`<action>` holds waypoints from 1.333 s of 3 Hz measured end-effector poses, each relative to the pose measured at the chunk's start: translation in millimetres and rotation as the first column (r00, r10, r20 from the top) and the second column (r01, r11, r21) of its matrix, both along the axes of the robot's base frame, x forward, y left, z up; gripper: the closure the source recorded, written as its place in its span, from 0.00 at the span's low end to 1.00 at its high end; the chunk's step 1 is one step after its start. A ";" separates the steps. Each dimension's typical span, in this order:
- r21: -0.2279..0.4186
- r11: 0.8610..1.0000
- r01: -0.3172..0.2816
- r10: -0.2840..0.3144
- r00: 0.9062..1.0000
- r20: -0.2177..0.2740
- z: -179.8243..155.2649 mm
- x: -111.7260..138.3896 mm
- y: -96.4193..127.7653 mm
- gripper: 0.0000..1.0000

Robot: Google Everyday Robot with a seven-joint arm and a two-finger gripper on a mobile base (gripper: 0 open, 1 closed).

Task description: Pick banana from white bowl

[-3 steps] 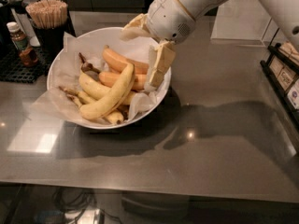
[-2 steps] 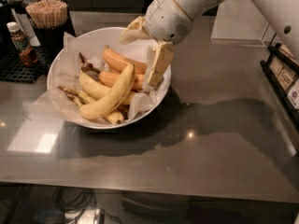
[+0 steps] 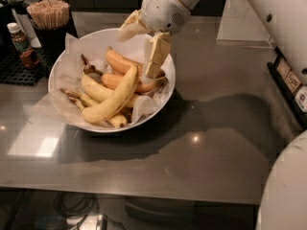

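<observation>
Over the far side of the white bowl (image 3: 53, 78) hangs the claw (image 3: 136, 54), spread wide and holding nothing. Inside the bowl, the long pale banana (image 3: 113, 99) lies across the other bananas (image 3: 120, 61). The bowl sits on the bench (image 3: 206, 147).

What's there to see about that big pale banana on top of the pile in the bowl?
The banana is the longest fruit there: thick, pale yellow, gently curved, skin unpeeled. It lies diagonally on top of smaller bananas in the paper-lined white bowl, one end low at front-left, the other raised toward the back-right. The open hand hangs just above that raised end, not holding it.
</observation>
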State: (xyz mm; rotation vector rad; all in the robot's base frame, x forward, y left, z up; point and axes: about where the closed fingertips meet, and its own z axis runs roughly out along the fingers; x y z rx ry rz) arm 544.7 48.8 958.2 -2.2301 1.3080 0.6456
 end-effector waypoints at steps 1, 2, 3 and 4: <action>-0.004 1.000 -0.007 0.007 1.000 -0.013 -4.4 5.8 1.9 0.18; 0.011 1.000 -0.006 0.006 0.999 -0.041 -15.9 4.1 0.8 0.22; 0.018 1.000 -0.013 0.014 0.998 -0.057 -23.7 -2.5 2.0 0.25; 0.017 1.000 -0.015 0.016 0.998 -0.057 -23.9 -3.2 2.5 0.26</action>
